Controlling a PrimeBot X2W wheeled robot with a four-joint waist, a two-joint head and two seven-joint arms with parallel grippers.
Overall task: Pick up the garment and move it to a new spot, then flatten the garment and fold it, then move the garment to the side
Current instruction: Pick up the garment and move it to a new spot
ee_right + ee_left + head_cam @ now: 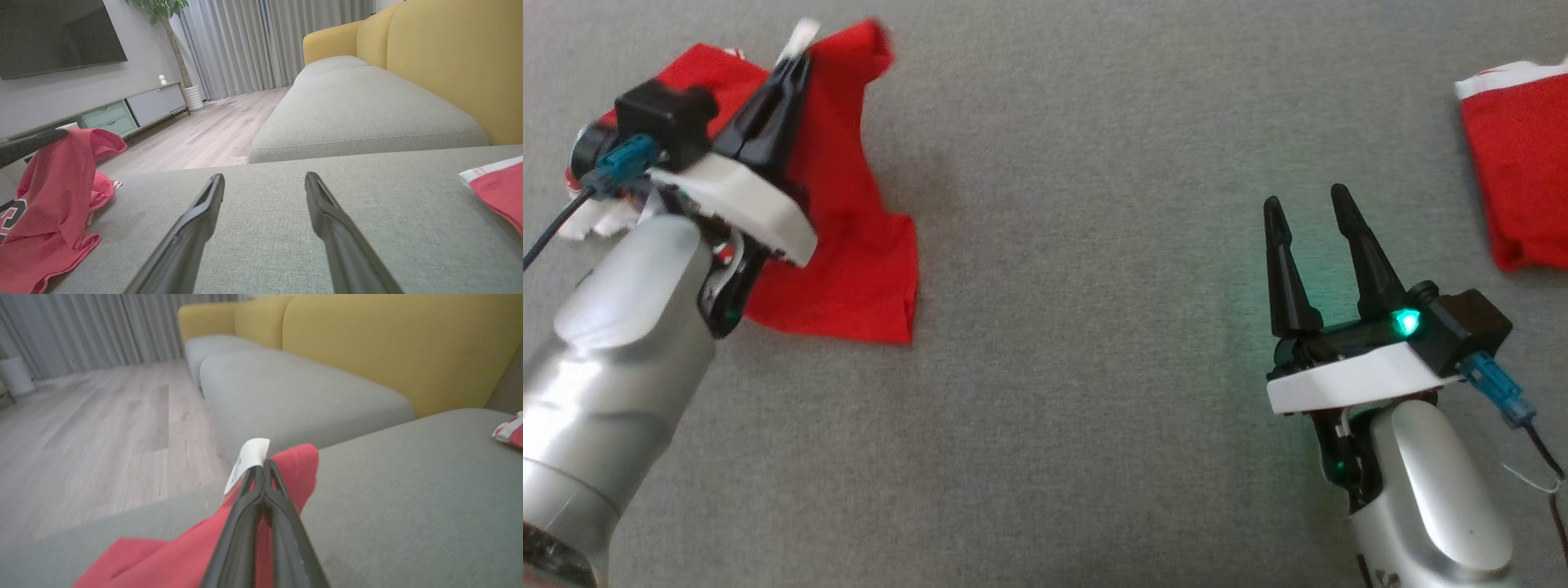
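On the left, near the far edge of the grey cushion [1094,327], the left forearm [621,327] covers much of the garment [849,237] in the head view and hides its lettering. The left gripper [799,59] is clenched on a raised fold of it beside a white label [803,34]. The garment is red, bunched and partly lifted, with its lower part lying on the cushion, and the right wrist view catches part of a black white-outlined numeral [10,214]. To the right, the right gripper [1307,198] hangs over bare cushion with fingers spread and nothing between them, and a second red cloth [1515,163] with a white band is cut off at the right edge.
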